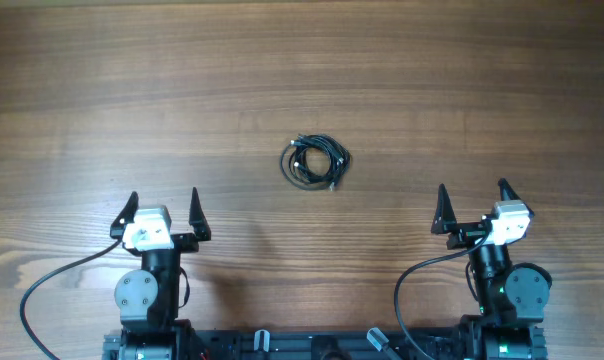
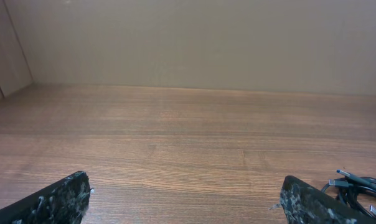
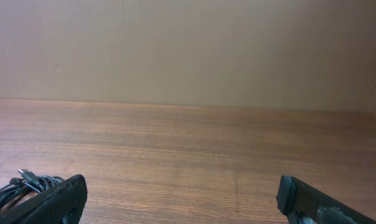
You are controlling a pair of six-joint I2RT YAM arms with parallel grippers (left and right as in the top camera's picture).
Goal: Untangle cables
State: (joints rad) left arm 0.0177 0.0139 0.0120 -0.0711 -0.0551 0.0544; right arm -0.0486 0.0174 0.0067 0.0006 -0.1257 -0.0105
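Cables (image 1: 316, 162) sit in one small tight coil near the middle of the worktop (image 1: 482, 80), thin black cords wound over each other, a couple of small plug ends poking out of the bundle; how many cords there are is too small to tell. Left end effector (image 1: 163, 200) hovers at the near left, released, jaws spread wide, holding nothing. Right end effector (image 1: 472, 190) mirrors it at the near right, also released and empty. Both are well apart from the coil, which lies ahead of them and roughly between the two, so either arm can reach it. The left wrist view catches the coil's edge at its lower right corner (image 2: 361, 186); the right wrist view catches it at its lower left (image 3: 20, 186). Neither arm is lined up on it. The thick arm leads (image 1: 42, 285) looping by the bases are robot wiring, not part of the job. Judgement: the task is not started, nothing is separated, and the arms look parked in a ready pose with jaws pre-opened for a first grasp. The likely next move needs one side to pin or pinch a strand at the rim while the other draws out a plug end. Risk: the cords are very slender and lie flat, so a pinch may slip or drag the whole bundle.
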